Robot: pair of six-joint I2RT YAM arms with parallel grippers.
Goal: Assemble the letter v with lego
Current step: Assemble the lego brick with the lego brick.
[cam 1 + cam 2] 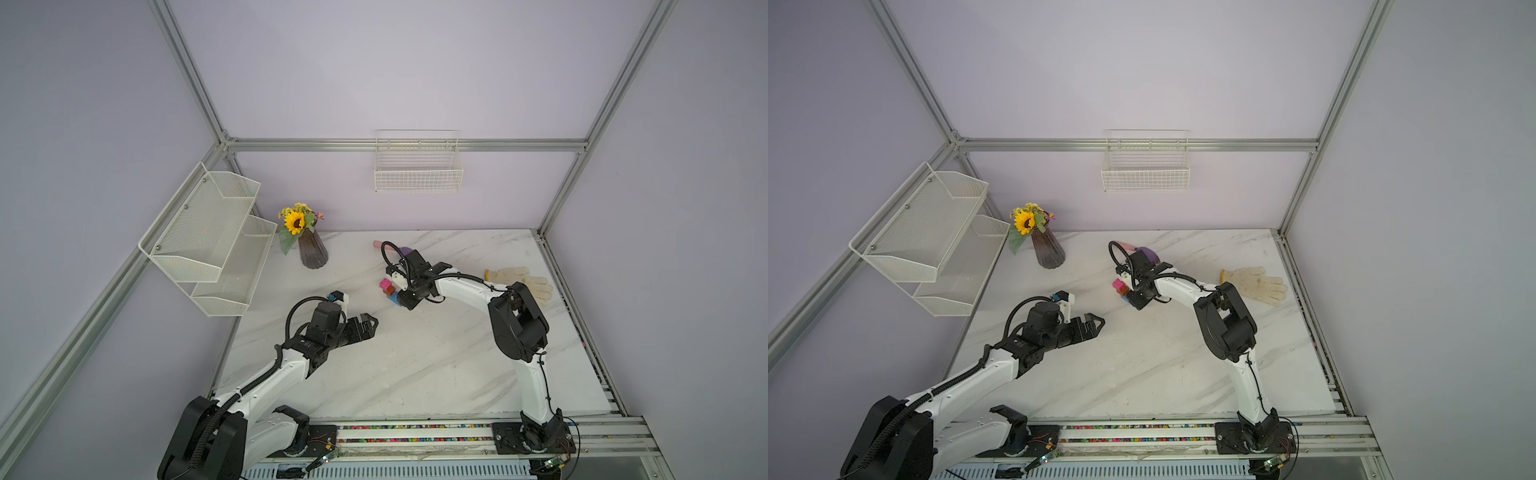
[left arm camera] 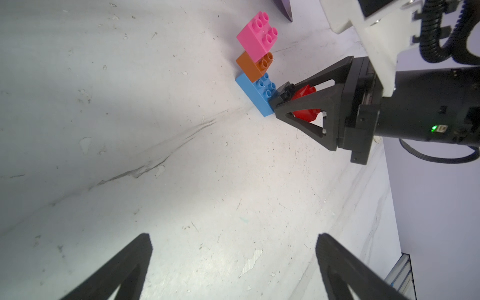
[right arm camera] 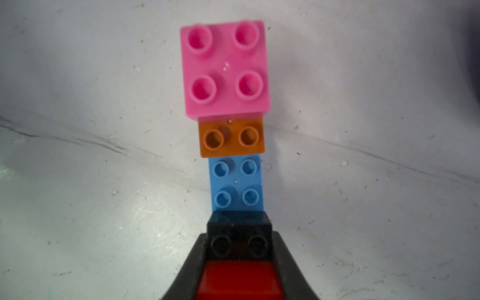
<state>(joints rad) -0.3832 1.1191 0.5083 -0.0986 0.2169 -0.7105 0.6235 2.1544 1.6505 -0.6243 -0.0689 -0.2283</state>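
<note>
Right gripper (image 3: 240, 241) has its fingers clamped on the red brick (image 3: 239, 280), right against the black brick (image 3: 239, 228) on one end of the blue brick (image 3: 236, 184) — orange brick (image 3: 232, 137) and pink brick (image 3: 224, 67) step up from its other end. They sit mid-table on the scuffed white marble table (image 1: 415, 365), ringed by lilac walls (image 1: 374, 83) and an aluminium frame (image 1: 407, 144). Right arm (image 1: 465, 286) arches over, wrist tipped down; left gripper (image 2: 233, 236) hovers near, fingers wide apart and empty.
</note>
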